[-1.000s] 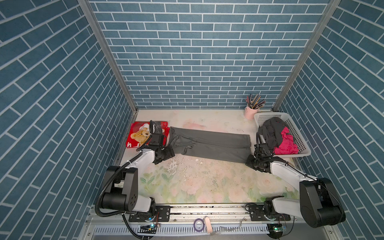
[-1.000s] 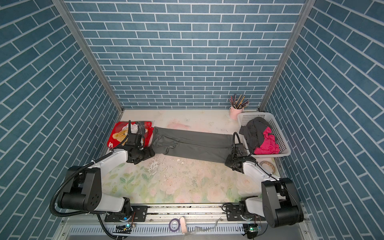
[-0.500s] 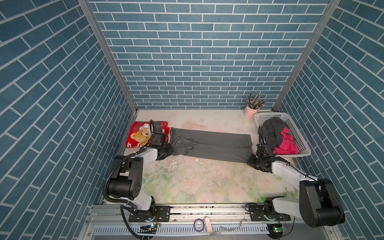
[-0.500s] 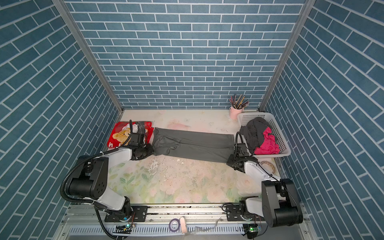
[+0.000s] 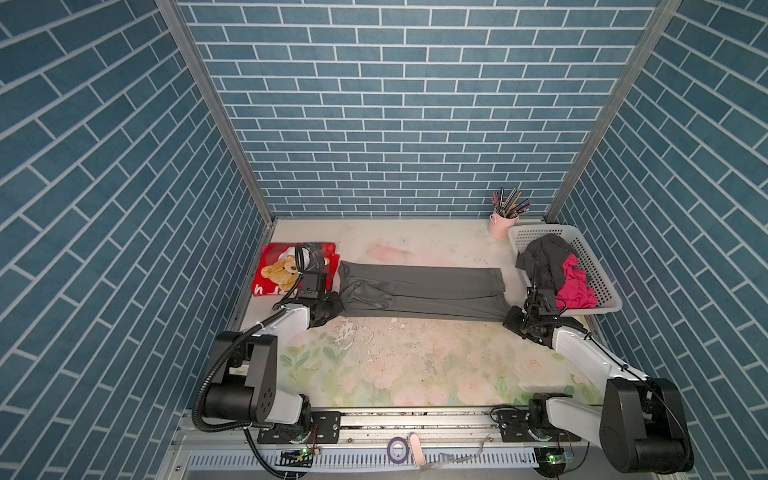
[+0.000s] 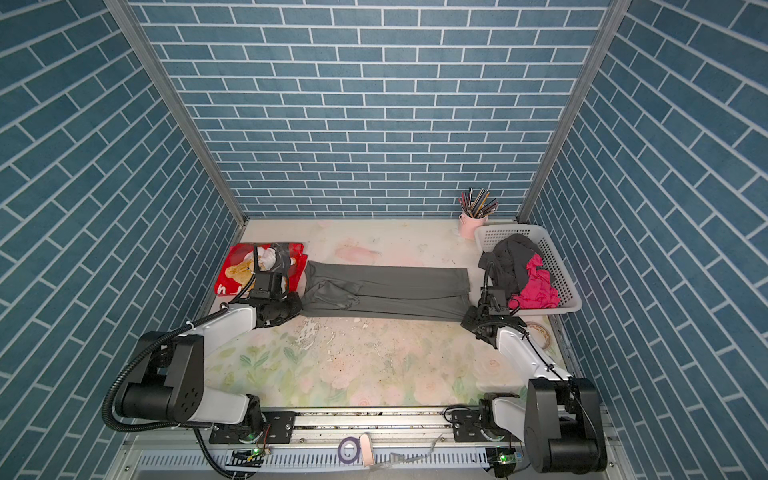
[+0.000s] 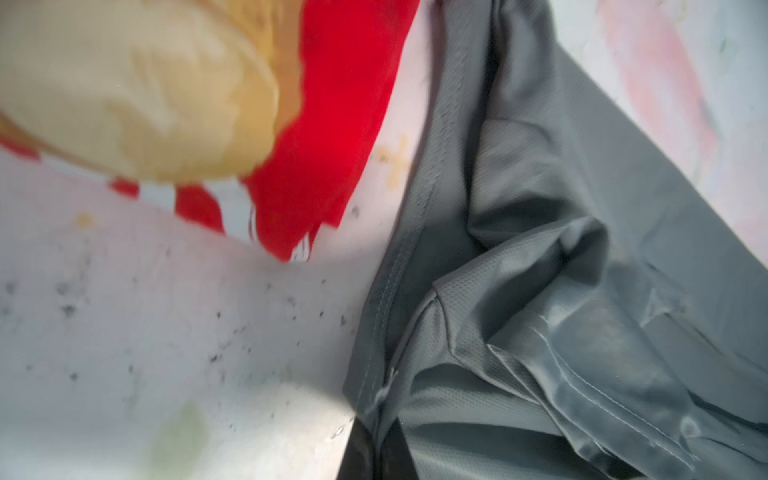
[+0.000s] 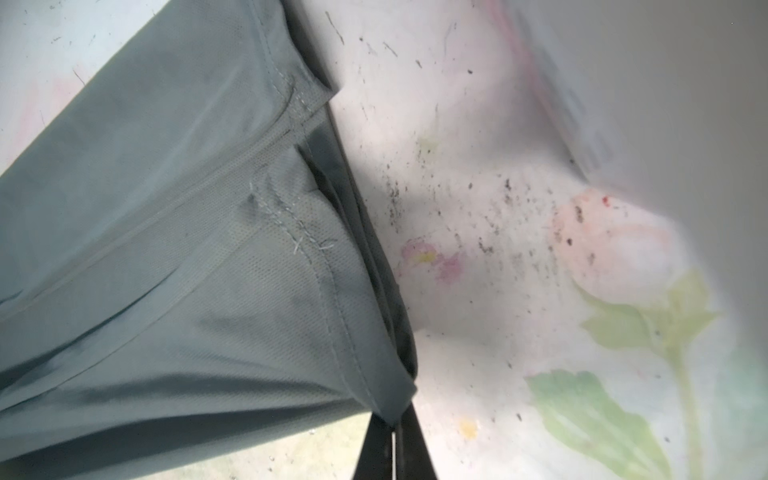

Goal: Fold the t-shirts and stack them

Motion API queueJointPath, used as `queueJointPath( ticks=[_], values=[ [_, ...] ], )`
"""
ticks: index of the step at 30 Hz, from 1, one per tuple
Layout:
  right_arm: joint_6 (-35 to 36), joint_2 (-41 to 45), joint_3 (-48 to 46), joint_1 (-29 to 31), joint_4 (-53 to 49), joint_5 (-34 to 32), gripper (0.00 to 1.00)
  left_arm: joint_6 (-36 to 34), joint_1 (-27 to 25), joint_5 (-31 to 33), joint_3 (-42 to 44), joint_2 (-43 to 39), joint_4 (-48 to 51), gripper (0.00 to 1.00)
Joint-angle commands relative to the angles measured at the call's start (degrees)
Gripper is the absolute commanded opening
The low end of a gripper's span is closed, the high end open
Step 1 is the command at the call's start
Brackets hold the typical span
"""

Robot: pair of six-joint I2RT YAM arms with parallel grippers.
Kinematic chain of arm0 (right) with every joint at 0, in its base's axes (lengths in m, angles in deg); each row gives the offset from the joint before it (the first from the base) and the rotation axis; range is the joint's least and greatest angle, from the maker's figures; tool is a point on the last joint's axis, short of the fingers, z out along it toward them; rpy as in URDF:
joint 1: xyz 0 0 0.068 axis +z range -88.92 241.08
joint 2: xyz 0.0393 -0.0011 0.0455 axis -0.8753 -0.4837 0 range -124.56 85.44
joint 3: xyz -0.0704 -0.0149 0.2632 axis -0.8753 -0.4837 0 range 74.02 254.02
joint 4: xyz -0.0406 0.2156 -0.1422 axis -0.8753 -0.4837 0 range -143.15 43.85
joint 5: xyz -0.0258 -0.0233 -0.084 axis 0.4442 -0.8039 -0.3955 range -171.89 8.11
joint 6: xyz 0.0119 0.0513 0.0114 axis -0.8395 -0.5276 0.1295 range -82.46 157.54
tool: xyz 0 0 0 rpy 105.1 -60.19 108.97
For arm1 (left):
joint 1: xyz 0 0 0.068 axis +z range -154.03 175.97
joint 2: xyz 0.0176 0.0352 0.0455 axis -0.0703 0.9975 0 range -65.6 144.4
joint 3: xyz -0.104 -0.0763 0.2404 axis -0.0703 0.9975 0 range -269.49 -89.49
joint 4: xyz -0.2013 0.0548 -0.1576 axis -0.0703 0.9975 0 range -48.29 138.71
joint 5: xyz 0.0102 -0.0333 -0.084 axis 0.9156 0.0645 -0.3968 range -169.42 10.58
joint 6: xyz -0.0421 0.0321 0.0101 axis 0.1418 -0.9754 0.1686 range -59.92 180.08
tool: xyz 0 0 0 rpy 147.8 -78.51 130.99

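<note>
Plain grey t-shirt (image 5: 436, 286) in a long strip, red teddy-bear t-shirt (image 5: 270, 259) folded beside it, dark t-shirt (image 5: 544, 257), magenta t-shirt (image 5: 575, 286) crumpled

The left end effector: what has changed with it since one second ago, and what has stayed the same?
The left end effector shut on the near left corner of the grey shirt. The right end effector stayed shut on its near right corner. The red shirt and the basket did not move.

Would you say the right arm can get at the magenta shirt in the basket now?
Probably not yet: the right gripper is shut on a corner of the grey shirt. Otherwise the way looks free: the magenta shirt lies exposed in the basket nearby.
</note>
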Motion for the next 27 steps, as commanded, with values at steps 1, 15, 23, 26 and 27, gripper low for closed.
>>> queueJointPath(
  ticks=[1,15,23,26,27],
  values=[
    [0.14,0.55,-2.09,-0.58,-1.77,-0.03,0.0,0.72,0.84,0.06,3.12,-0.95,0.01,0.08],
    [-1.37,9.47,11.77,8.98,-10.26,-2.69,0.87,2.51,0.96,-7.67,-8.5,-10.42,5.48,0.87],
    [-13.83,-6.58,17.41,31.31,4.7,-3.97,0.92,17.83,0.13,-20.3,2.8,-7.77,-18.91,0.87],
    [-18.3,-14.66,19.97,37.8,10.71,-3.6,0.92,17.12,0.12,-19.4,5.36,-5.64,-20.81,0.87],
    [-19.52,-17.19,20.92,39.63,12.53,-3.53,0.92,16.22,0.51,-18.61,6.11,-5.09,-20.69,0.87]
  ],
)
